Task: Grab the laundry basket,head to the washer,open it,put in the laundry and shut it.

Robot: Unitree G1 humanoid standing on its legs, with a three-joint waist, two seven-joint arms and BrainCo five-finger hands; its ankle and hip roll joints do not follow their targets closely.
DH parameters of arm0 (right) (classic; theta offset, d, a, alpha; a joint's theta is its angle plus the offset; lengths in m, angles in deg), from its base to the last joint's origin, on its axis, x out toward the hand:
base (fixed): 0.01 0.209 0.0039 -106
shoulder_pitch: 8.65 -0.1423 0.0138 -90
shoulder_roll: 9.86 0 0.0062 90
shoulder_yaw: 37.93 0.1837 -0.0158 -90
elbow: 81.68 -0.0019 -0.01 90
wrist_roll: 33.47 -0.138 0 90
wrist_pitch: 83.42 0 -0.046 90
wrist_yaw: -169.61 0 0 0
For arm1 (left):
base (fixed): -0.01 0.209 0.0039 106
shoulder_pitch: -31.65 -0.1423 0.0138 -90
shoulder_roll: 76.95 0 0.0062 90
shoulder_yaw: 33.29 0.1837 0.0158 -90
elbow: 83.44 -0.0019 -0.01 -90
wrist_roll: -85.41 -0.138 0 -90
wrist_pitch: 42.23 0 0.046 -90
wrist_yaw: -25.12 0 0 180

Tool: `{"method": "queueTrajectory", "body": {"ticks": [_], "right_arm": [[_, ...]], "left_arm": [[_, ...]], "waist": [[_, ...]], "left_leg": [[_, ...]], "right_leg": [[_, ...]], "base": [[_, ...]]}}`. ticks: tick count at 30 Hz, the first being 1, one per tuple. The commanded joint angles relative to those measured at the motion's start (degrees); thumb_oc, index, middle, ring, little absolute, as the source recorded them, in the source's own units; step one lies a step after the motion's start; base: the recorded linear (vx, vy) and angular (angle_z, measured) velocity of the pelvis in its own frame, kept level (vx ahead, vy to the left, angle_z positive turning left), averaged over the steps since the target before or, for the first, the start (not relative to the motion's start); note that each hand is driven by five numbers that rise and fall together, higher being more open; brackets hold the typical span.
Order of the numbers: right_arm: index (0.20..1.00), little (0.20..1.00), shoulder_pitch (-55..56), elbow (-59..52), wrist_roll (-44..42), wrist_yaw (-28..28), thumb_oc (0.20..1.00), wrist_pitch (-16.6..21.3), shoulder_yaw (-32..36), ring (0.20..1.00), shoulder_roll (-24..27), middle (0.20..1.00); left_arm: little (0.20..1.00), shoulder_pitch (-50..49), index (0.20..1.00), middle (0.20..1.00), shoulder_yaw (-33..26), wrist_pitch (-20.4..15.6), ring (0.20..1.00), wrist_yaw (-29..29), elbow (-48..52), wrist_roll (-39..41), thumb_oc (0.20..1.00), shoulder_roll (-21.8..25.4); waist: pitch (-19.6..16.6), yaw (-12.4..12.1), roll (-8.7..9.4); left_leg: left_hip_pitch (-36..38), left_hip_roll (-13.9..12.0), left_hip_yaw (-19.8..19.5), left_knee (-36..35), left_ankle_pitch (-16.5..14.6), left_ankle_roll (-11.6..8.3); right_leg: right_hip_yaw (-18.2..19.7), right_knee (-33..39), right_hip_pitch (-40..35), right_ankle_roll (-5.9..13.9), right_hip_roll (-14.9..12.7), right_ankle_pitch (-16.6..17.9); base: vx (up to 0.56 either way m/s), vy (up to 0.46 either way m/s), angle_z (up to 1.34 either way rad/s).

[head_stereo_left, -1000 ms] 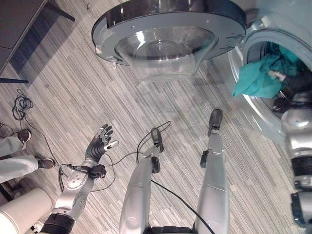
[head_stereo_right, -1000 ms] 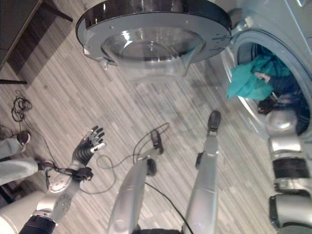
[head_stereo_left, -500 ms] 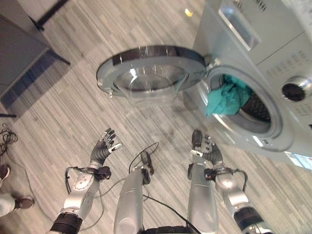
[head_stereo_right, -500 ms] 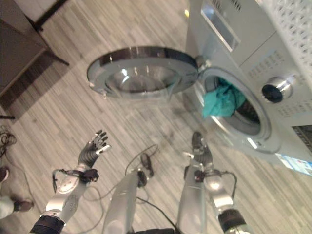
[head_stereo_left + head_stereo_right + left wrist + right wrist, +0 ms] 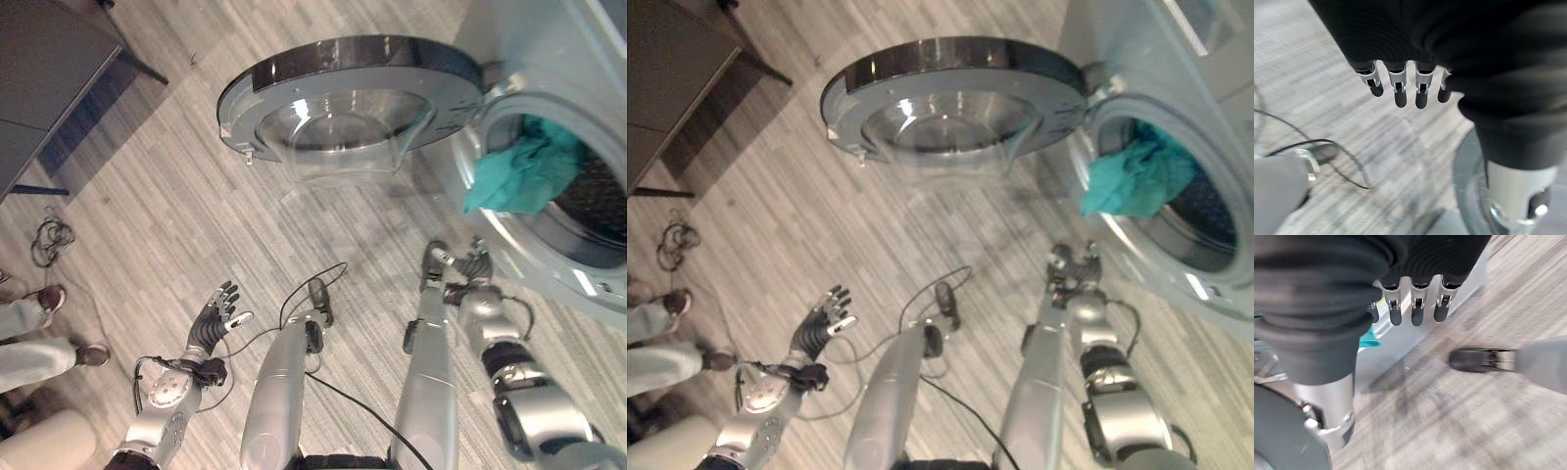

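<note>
Washer (image 5: 598, 59) door (image 5: 353, 98) open, teal laundry (image 5: 524, 176) hanging over drum rim.
Left hand (image 5: 214, 323) and right hand (image 5: 468, 269) empty, fingers relaxed above wood floor (image 5: 157, 215).

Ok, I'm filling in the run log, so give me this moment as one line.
washer door: open | teal laundry: hanging over drum opening | left hand: open, empty | right hand: open, empty, below washer opening

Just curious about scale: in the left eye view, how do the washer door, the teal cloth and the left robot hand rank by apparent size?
1. Washer door
2. Teal cloth
3. Left robot hand, smallest though nearer the camera.
</note>
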State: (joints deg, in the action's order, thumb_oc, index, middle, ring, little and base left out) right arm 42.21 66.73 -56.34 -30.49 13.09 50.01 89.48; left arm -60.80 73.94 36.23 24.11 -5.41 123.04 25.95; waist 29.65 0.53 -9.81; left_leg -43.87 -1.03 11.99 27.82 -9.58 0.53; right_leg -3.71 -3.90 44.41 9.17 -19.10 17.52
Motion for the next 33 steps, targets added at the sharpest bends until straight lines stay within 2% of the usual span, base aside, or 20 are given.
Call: {"method": "queueTrajectory", "body": {"ticks": [1, 2, 3, 7, 9, 11, 25, 26, 27, 28, 29, 30, 33], "right_arm": [[1.000, 1.000, 1.4, 1.5, -5.8, -2.1, 1.000, 2.9, 0.9, 1.000, 3.0, 1.000], [1.000, 1.000, -1.1, 3.8, -8.8, -2.0, 1.000, 3.6, 2.1, 1.000, 4.2, 1.000], [1.000, 1.000, -1.3, 4.0, -8.9, -1.9, 1.000, 3.7, 2.0, 1.000, 4.3, 1.000], [1.000, 1.000, -6.6, 8.3, -14.2, -2.1, 1.000, 5.2, 4.1, 1.000, 7.8, 1.000], [1.000, 1.000, -8.0, 9.3, -15.4, -1.9, 1.000, 5.7, 4.3, 1.000, 8.7, 1.000], [1.000, 1.000, -11.2, 10.9, -17.7, -1.8, 1.000, 6.4, 5.1, 1.000, 11.6, 1.000], [1.000, 1.000, -22.6, 12.5, -25.7, -1.2, 1.000, 9.3, 4.6, 1.000, 19.2, 1.000], [0.812, 0.812, -23.0, 12.7, -26.3, -1.0, 0.812, 9.3, 4.5, 0.812, 19.7, 0.812], [0.548, 0.548, -23.2, 12.4, -26.5, -1.0, 0.548, 9.4, 4.3, 0.548, 20.1, 0.548], [0.401, 0.401, -23.4, 12.2, -26.5, -0.9, 0.401, 9.4, 4.1, 0.401, 20.4, 0.401], [0.294, 0.294, -23.4, 12.2, -26.5, -0.9, 0.294, 9.4, 4.0, 0.294, 20.4, 0.294], [0.200, 0.200, -23.1, 11.5, -26.2, -0.7, 0.200, 9.5, 3.6, 0.200, 20.7, 0.200], [0.200, 0.200, -22.8, 10.4, -25.6, -1.0, 0.200, 9.9, 3.2, 0.200, 20.9, 0.200]], "left_arm": [[1.000, 0.6, 1.000, 1.000, -0.7, -2.5, 1.000, 0.1, 4.8, 1.4, 1.000, 0.0], [1.000, 1.0, 1.000, 1.000, -0.7, -2.6, 1.000, 0.1, 5.5, 2.1, 1.000, -0.5], [1.000, 1.1, 1.000, 1.000, -0.7, -2.6, 1.000, 0.1, 5.5, 2.1, 1.000, -0.5], [1.000, 2.1, 1.000, 1.000, -0.3, -3.1, 1.000, 0.3, 7.1, 2.8, 1.000, -1.4], [1.000, 2.3, 1.000, 1.000, -0.1, -3.1, 1.000, 0.4, 7.4, 2.9, 1.000, -1.6], [1.000, 2.7, 1.000, 1.000, 0.0, -3.2, 1.000, 0.8, 8.2, 3.6, 1.000, -1.8], [1.000, 4.9, 1.000, 1.000, 0.6, -3.4, 1.000, 2.2, 10.2, 5.4, 1.000, -0.7], [1.000, 4.9, 1.000, 1.000, 0.4, -3.5, 1.000, 2.2, 10.3, 5.4, 1.000, -0.6], [1.000, 4.8, 1.000, 1.000, 0.2, -3.6, 1.000, 2.2, 10.2, 5.4, 1.000, -0.4], [1.000, 4.8, 1.000, 1.000, 0.2, -3.5, 1.000, 2.2, 10.1, 5.3, 1.000, -0.4], [1.000, 4.8, 1.000, 1.000, 0.2, -3.4, 1.000, 2.2, 10.1, 5.3, 1.000, -0.4], [1.000, 4.9, 1.000, 1.000, 0.1, -3.4, 1.000, 2.3, 9.8, 5.4, 1.000, -0.6], [1.000, 4.9, 1.000, 1.000, 0.1, -3.3, 1.000, 2.4, 9.6, 5.3, 1.000, -0.5]], "waist": [[0.1, 0.1, -5.19], [0.1, -0.5, -6.60], [0.1, -0.5, -6.65], [0.1, -1.9, -9.27], [0.1, -2.3, -9.75], [0.1, -3.2, -10.93], [0.1, -5.6, -13.26], [0.1, -5.7, -13.36], [0.1, -5.7, -13.35], [0.1, -5.7, -13.27], [0.1, -5.7, -13.28], [0.1, -5.5, -12.98], [0.1, -5.2, -12.60]], "left_leg": [[4.3, 0.6, -3.9, -8.8, 0.7, -2.82], [3.4, 0.8, -4.0, -10.2, 1.5, -3.08], [3.4, 0.8, -4.0, -10.2, 1.5, -3.09], [1.5, 1.2, -4.3, -11.6, 2.3, -3.52], [1.2, 1.3, -4.4, -11.9, 2.5, -3.58], [0.4, 1.3, -4.5, -12.7, 3.0, -3.74], [-0.7, 1.8, -5.0, -14.0, 3.8, -4.01], [-0.8, 1.8, -5.0, -14.0, 3.8, -4.05], [-0.8, 1.8, -4.9, -14.1, 3.8, -4.09], [-0.8, 1.8, -5.0, -14.1, 3.8, -4.11], [-0.8, 1.8, -5.0, -14.2, 3.9, -4.11], [-0.7, 1.8, -4.8, -14.1, 3.9, -4.11], [-0.4, 1.8, -4.7, -14.4, 3.9, -4.09]], "right_leg": [[-1.3, -7.2, 1.7, 1.78, -1.0, -8.7], [-1.1, -8.4, 3.4, 1.84, -1.0, -9.4], [-1.1, -8.6, 3.6, 1.83, -1.0, -9.4], [-0.3, -11.1, 7.1, 1.84, -0.8, -11.0], [-0.2, -11.6, 7.8, 1.85, -0.8, -11.2], [-0.1, -12.3, 9.3, 2.00, -0.9, -11.8], [0.4, -13.9, 11.5, 1.81, -0.4, -13.2], [0.4, -13.9, 11.6, 1.82, -0.4, -13.3], [0.4, -13.9, 11.6, 1.82, -0.5, -13.3], [0.4, -13.9, 11.6, 1.82, -0.4, -13.2], [0.5, -13.8, 11.6, 1.82, -0.4, -13.2], [0.4, -13.8, 11.5, 1.75, -0.3, -13.1], [0.4, -13.6, 11.1, 1.70, -0.1, -12.9]], "base": [[0.00, 0.000, 0.00], [0.02, -0.002, -0.05], [0.00, 0.000, 0.00], [0.03, -0.025, 0.12], [0.02, -0.021, 0.09], [0.02, -0.023, 0.08], [0.01, -0.017, 0.06], [0.00, 0.000, 0.00], [0.00, 0.000, 0.00], [0.00, 0.000, 0.00], [0.00, 0.000, 0.00], [0.00, 0.000, 0.00], [0.00, 0.000, 0.00]]}}
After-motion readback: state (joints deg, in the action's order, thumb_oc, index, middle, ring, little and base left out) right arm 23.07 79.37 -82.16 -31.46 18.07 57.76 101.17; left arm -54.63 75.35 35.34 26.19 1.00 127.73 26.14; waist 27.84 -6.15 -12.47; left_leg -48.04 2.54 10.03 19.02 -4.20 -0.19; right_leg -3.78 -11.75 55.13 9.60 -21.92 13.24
